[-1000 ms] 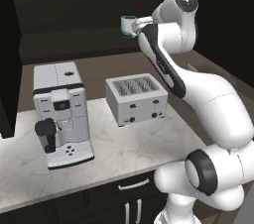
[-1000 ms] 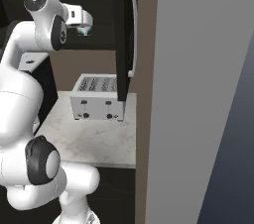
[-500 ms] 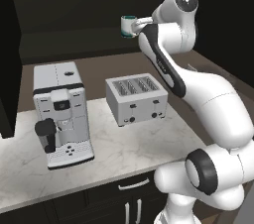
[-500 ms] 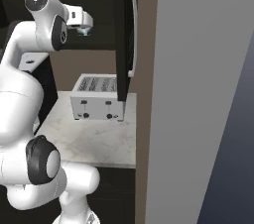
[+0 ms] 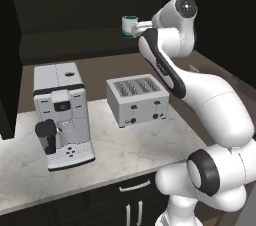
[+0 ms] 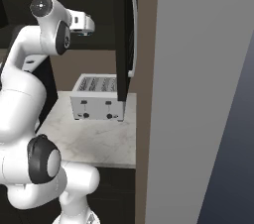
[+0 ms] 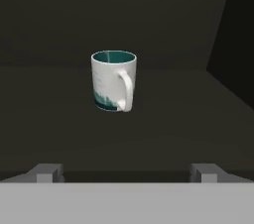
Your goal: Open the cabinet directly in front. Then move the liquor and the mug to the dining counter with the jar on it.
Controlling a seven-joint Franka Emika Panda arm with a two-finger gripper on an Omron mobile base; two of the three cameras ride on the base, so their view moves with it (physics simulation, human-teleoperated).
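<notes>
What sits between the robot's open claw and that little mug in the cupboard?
Nothing: in the hand view, bare dark shelf runs from the open gripper to the mug, handle facing it.

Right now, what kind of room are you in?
A kitchen, most likely: a coffee machine and a toaster stand on a marble worktop, and a mug sits in the open cabinet.

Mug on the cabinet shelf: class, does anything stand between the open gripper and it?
Nothing visible does. In the hand view the mug stands upright on the dark shelf, handle toward the camera, straight ahead of the open gripper. The stretch of shelf between them is bare.
</notes>
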